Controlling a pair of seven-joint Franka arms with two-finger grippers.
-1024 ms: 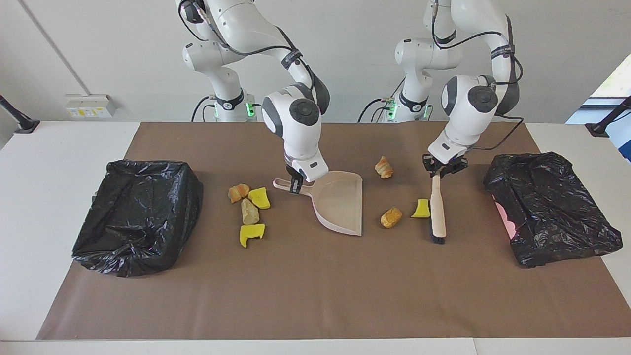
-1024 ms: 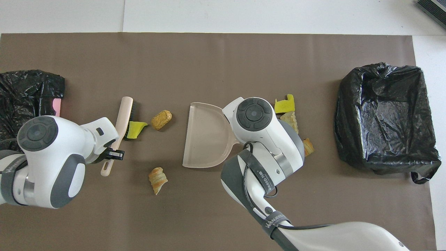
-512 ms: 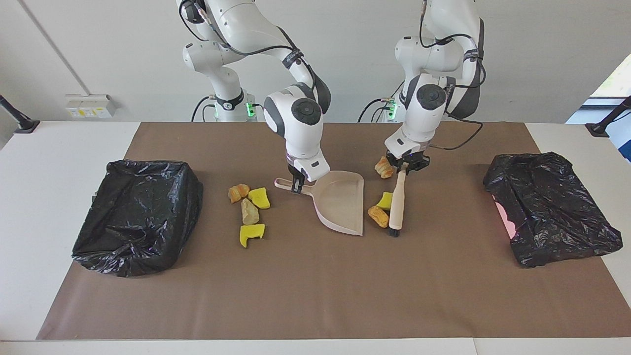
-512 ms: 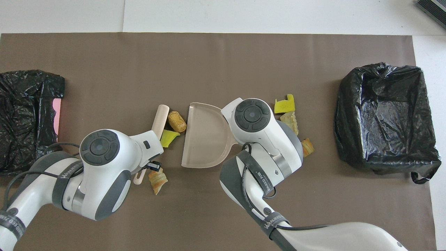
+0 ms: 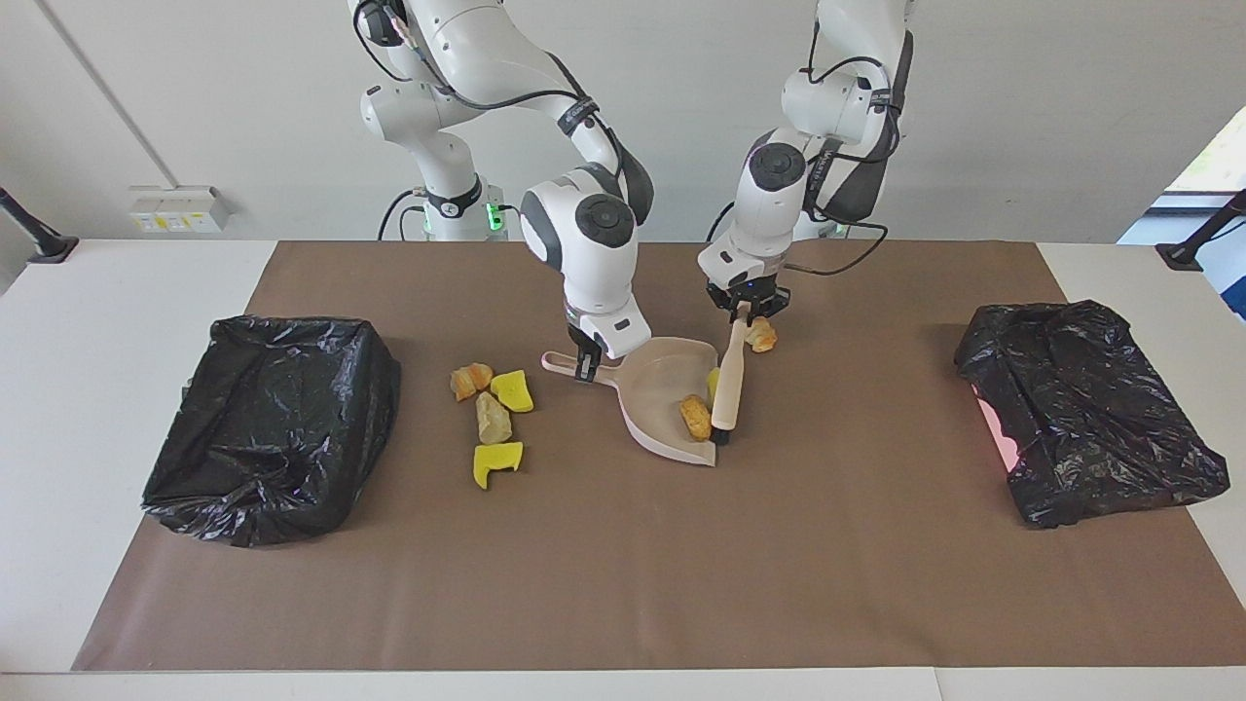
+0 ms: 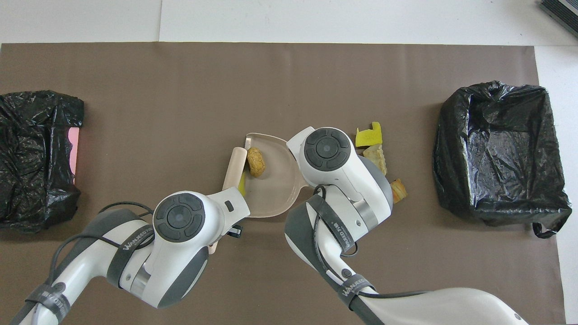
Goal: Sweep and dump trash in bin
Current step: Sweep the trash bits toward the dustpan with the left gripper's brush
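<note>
We see a matt brown paper-like sheet (image 5: 623,565) over a smooth white tabletop (image 5: 88,312). The dustpan (image 5: 662,389) looks like smooth beige plastic with a slight sheen. The brush (image 5: 728,385) has a pale, matt wood-like handle and dark bristles. Both bin liners (image 5: 273,428) (image 5: 1090,409) are glossy, crinkled black plastic film. Yellow pieces (image 5: 496,462) look like matt foam; the tan chunk (image 5: 694,417) looks rough and bread-like. Arm shells (image 6: 180,225) are glossy white plastic.
</note>
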